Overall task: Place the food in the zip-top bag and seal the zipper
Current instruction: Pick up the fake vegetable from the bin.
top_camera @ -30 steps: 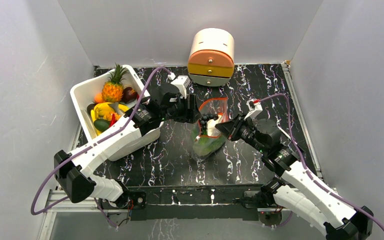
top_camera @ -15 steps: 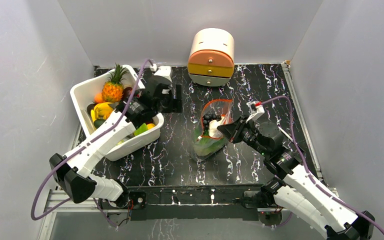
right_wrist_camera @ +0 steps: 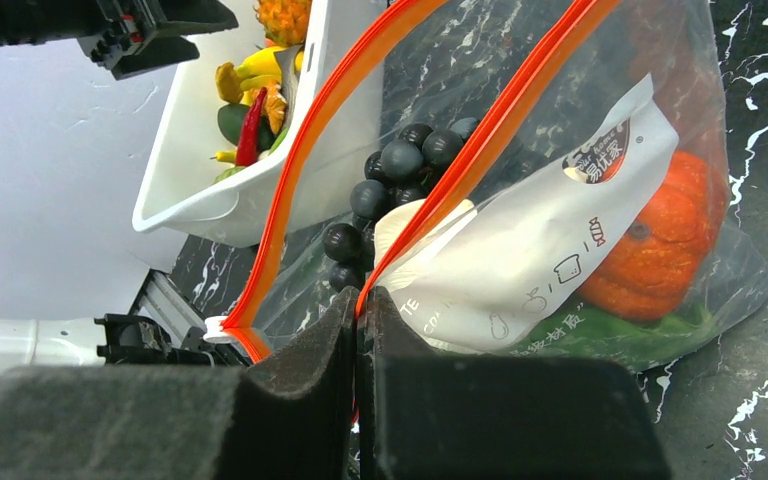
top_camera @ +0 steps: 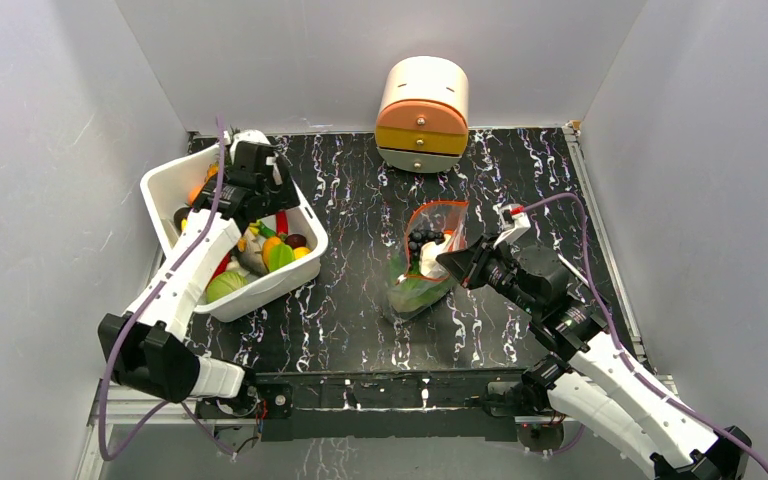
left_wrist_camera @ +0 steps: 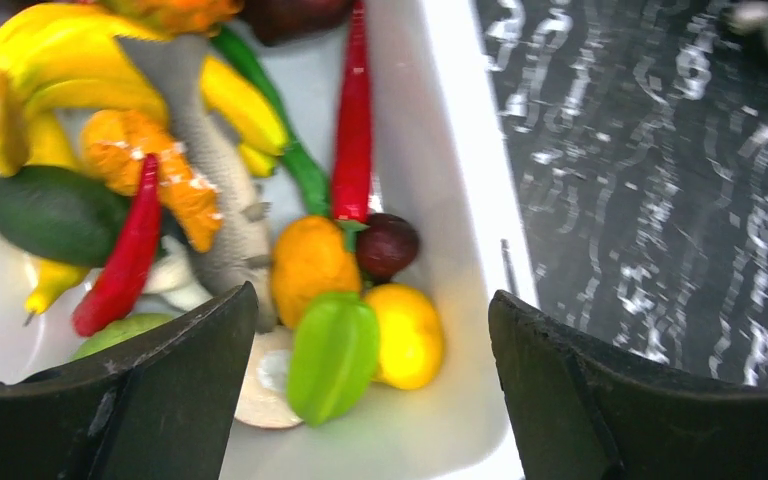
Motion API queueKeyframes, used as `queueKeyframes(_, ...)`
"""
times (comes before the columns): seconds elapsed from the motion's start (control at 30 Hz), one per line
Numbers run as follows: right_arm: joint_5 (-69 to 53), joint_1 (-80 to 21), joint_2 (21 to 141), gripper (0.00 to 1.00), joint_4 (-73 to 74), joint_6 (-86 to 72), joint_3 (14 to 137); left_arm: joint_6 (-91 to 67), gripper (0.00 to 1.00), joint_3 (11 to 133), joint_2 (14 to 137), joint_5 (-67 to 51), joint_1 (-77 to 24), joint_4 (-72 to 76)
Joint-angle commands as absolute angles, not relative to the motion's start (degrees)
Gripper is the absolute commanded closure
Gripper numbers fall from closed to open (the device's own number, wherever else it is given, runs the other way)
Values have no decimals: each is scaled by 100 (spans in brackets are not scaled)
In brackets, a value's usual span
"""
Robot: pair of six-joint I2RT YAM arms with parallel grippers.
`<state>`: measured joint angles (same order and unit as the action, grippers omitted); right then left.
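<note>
At the middle of the black marbled desk (top_camera: pixel 360 320), the right pincer (right_wrist_camera: pixel 360 300) pinches one red-orange zipper strip (right_wrist_camera: pixel 500 120) of the clear crinkly zip-top bag (right_wrist_camera: pixel 560 200), propping its mouth apart. Left pincer (left_wrist_camera: pixel 372 300) hangs wide over the white rectangular plastic tub (left_wrist_camera: pixel 450 200) of toy produce (left_wrist_camera: pixel 310 265). Risk: that strip could slip free, collapsing the mouth; crowded pieces invite a double grab.

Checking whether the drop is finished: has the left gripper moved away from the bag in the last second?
Yes. The left gripper has swung left from the zip-top bag and now hangs open over the white tub.
</note>
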<state>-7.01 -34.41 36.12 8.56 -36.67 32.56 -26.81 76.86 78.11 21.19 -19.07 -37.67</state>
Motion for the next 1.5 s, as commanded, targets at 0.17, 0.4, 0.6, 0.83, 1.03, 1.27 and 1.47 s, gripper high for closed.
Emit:
queueKeyframes(0.17,-709,-3441,3529,100,727,-3507,3558,-2677,25,7484,8326,2239,-782,-3424)
queueKeyframes(0.4,-574,-3445,3369,100,783,-3502,3573,-2376,32,7147,8417,2623,-503,-3304)
queueKeyframes(0.6,-576,-3445,3349,100,693,-3576,3511,-2100,39,6478,8316,2638,-316,-2860)
queueKeyframes(0.83,-655,-3445,3471,100,825,-3449,3710,-1999,43,6424,8511,2804,-84,-2897)
queueKeyframes(1.03,-608,-3445,3464,100,808,-3460,3711,-1915,49,6395,8641,2768,51,-2834)
queueKeyframes(1.27,-611,-3445,3475,100,812,-3463,3753,-1880,57,6403,8839,2548,210,-2831)
queueKeyframes(1.47,-555,-3445,3542,100,812,-3472,3791,-1863,66,6430,8993,2357,311,-2877)
